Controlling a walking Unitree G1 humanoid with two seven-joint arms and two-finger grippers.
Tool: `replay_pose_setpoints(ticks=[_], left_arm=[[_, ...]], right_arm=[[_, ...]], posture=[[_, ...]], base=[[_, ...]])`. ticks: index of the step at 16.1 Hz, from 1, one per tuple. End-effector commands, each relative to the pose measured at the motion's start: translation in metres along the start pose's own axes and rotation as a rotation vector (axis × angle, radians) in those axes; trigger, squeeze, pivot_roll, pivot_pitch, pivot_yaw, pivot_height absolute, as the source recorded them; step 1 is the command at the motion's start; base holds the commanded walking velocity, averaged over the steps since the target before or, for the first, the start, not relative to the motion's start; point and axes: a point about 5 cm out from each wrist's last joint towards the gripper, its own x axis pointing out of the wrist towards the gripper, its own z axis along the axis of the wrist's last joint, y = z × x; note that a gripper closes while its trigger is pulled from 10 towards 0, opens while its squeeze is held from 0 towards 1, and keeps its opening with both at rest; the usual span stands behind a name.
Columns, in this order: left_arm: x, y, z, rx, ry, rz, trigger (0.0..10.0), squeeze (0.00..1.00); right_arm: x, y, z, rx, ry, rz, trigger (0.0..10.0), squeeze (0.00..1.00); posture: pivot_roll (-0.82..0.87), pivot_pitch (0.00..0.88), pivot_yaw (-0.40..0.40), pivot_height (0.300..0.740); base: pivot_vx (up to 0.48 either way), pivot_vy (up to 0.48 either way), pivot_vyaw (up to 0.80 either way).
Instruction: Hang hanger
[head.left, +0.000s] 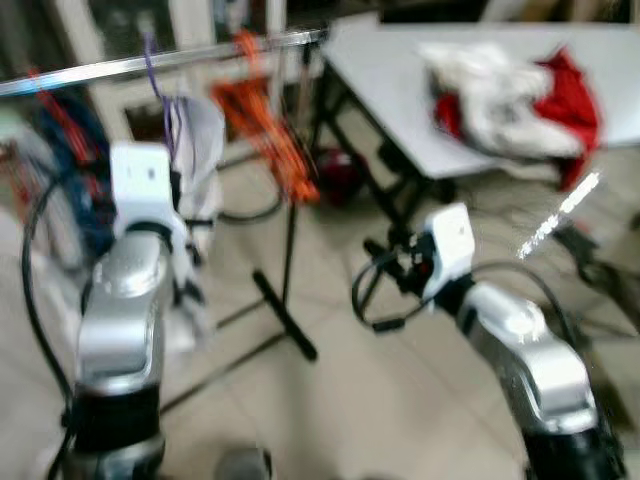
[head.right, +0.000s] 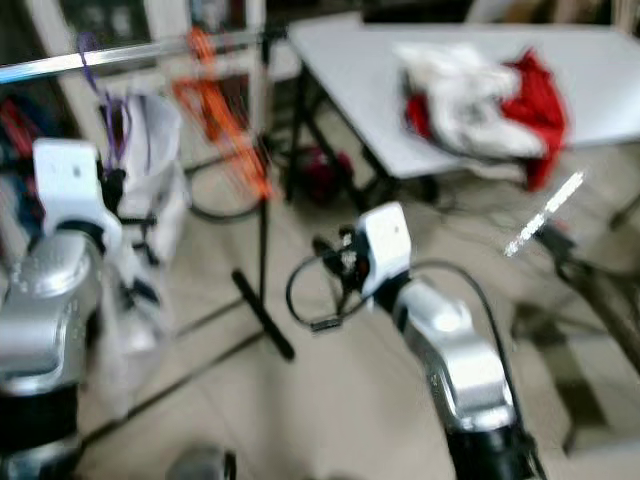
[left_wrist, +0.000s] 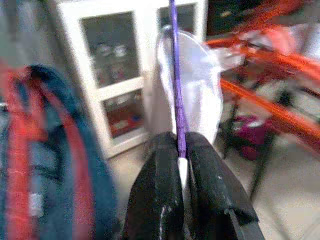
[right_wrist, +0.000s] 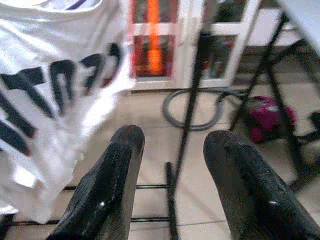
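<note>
A purple hanger (left_wrist: 175, 75) carries a white shirt (head.left: 205, 140) with black lettering (right_wrist: 45, 85). Its hook reaches up to the silver rail (head.left: 150, 62) of the clothes rack; blur hides whether it rests on the rail. My left gripper (left_wrist: 181, 145) is raised beside the shirt and shut on the hanger's thin purple wire. Lower down and right of the rack's black post, my right gripper (right_wrist: 172, 145) is open and holds nothing, pointing toward the post (right_wrist: 192, 100) and the shirt.
Orange hangers (head.left: 270, 130) hang on the rail to the right, and a blue and red garment (left_wrist: 40, 150) hangs to the left. The rack's black foot (head.left: 285, 315) crosses the tiled floor. A grey table (head.left: 400, 90) with red and white clothes (head.left: 510, 90) stands to the right.
</note>
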Motion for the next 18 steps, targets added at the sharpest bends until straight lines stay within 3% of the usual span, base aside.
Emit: replay_pose_setpoints(ticks=[1,7,9,14,18], left_arm=[[0.003,-0.004,0.008,-0.016,-0.031,-0.006,10.0,0.0],[0.008,-0.001,0.012,0.016,-0.027,0.018,10.0,0.0],[0.015,0.001,0.014,0.049,-0.021,0.035,10.0,0.0],[0.032,0.003,0.024,0.056,-0.01,0.019,10.0,0.0],[0.045,0.009,0.024,0.124,0.041,0.049,10.0,0.0]], right_arm=[[-0.007,-0.006,0.003,-0.011,-0.001,-0.025,10.0,0.0],[-0.012,-0.004,0.002,-0.001,0.003,-0.006,10.0,0.0],[-0.013,0.001,0.008,-0.025,-0.012,0.085,10.0,0.0],[-0.007,0.006,0.019,-0.017,-0.032,0.149,10.0,0.0],[-0.006,0.01,0.027,-0.032,-0.031,0.22,10.0,0.0]], posture=[[0.06,0.078,-0.066,0.74],[0.06,0.074,-0.042,0.74],[0.05,0.07,-0.032,0.74],[0.05,0.062,-0.023,0.74],[0.04,0.078,-0.049,0.74]], base=[[0.371,0.0,0.0],[0.0,0.0,0.0],[0.0,0.0,0.0],[0.0,0.0,0.0],[0.0,0.0,0.0]])
